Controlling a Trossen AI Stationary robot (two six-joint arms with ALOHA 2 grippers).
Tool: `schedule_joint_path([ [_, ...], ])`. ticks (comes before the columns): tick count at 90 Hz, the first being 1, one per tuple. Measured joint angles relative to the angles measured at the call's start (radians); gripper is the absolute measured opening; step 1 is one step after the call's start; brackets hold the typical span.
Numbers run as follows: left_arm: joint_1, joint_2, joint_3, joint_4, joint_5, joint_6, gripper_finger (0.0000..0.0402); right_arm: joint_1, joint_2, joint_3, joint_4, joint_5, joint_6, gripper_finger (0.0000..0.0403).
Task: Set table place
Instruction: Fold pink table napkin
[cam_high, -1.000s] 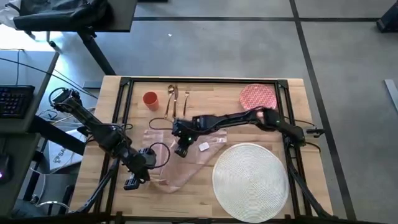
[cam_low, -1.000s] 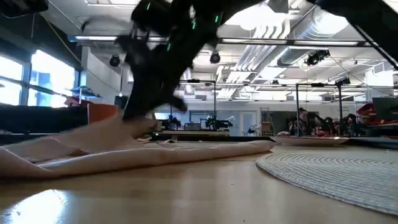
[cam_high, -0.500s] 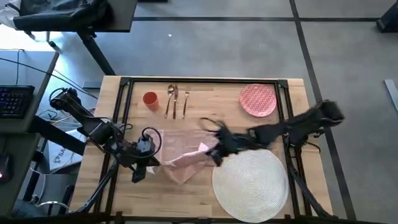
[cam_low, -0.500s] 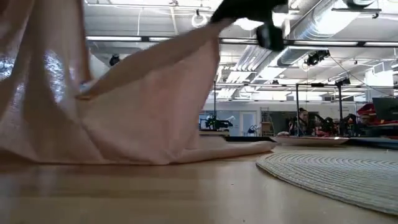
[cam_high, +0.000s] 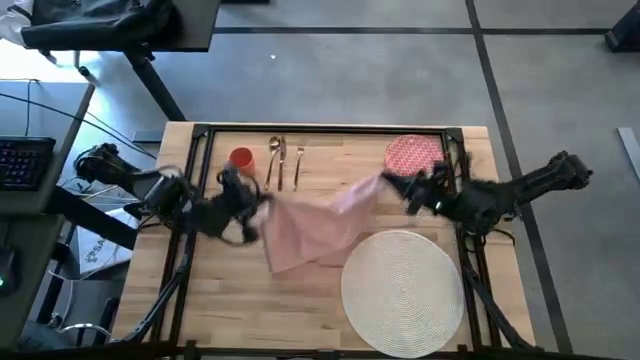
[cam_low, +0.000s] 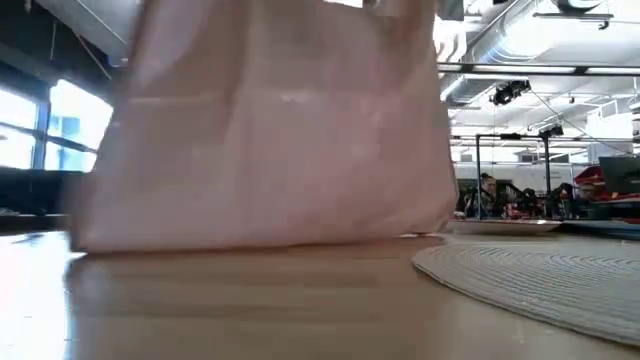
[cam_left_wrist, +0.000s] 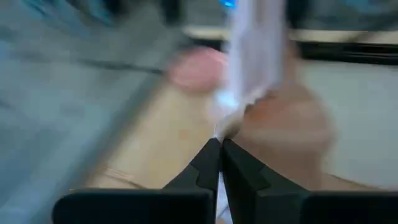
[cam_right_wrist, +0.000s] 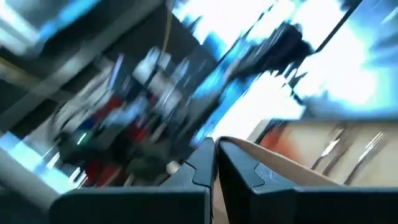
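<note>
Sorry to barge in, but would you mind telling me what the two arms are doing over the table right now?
Both arms are holding the napkin up between them over the table. The left gripper pinches one end and the right gripper the other, so the cloth hangs stretched with its lower edge near the wood. The placemat lies bare, and the plate, cup and cutlery sit along the far edge.

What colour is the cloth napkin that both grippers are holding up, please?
The napkin is pale beige-pink, clearest in the high view.
</note>
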Motion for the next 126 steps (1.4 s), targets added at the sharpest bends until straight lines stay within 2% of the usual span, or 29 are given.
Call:
schedule_joint_path([
  [9, 0.171, -0.001, 0.033, 0.134, -0.006, 0.334, 0.0000, -0.121, -0.065, 0.000, -0.004, 0.025, -0.104, 0.0000],
  [21, 0.373, 0.000, 0.064, 0.369, 0.145, 0.699, 0.0000, -0.258, -0.151, 0.020, 0.003, -0.052, -0.245, 0.0000],
  [31, 0.432, 0.000, 0.112, 0.497, 0.178, 0.913, 0.0000, -0.274, -0.195, 0.103, -0.012, -0.128, -0.384, 0.0000],
  [35, 0.431, 0.000, 0.143, 0.500, 0.176, 0.971, 0.0000, -0.256, -0.202, 0.151, -0.049, -0.163, -0.423, 0.0000],
  [40, 0.415, -0.001, 0.183, 0.457, 0.175, 0.989, 0.0000, -0.226, -0.204, 0.207, -0.130, -0.256, -0.444, 0.0000],
  [45, 0.385, -0.003, 0.216, 0.360, 0.177, 0.929, 0.0000, -0.191, -0.193, 0.251, -0.236, -0.336, -0.413, 0.0000],
  [52, 0.335, -0.003, 0.237, 0.170, 0.218, 0.755, 0.0000, -0.128, -0.164, 0.260, -0.421, -0.377, -0.295, 0.0000],
  [64, 0.232, 0.006, 0.163, -0.139, 0.373, 0.346, 0.0000, -0.003, -0.106, 0.143, -0.588, -0.381, -0.024, 0.0000],
  [72, 0.151, 0.011, 0.040, -0.203, 0.438, 0.147, 0.0000, 0.078, -0.068, 0.007, -0.536, -0.378, 0.156, 0.0000],
  [84, 0.011, 0.016, -0.158, -0.147, 0.515, -0.052, 0.0000, 0.214, 0.001, -0.207, -0.325, -0.336, 0.405, 0.0000],
  [96, -0.098, 0.018, -0.291, -0.081, 0.544, -0.225, 0.0000, 0.305, 0.082, -0.301, -0.201, -0.287, 0.600, 0.0000],
  [110, -0.165, 0.018, -0.342, -0.065, 0.546, -0.346, 0.0000, 0.316, 0.227, -0.255, -0.212, -0.398, 0.569, 0.0000],
  [126, -0.178, 0.017, -0.351, -0.066, 0.547, -0.373, 0.0000, 0.234, 0.416, -0.162, -0.255, -0.529, 0.422, 0.0001],
])
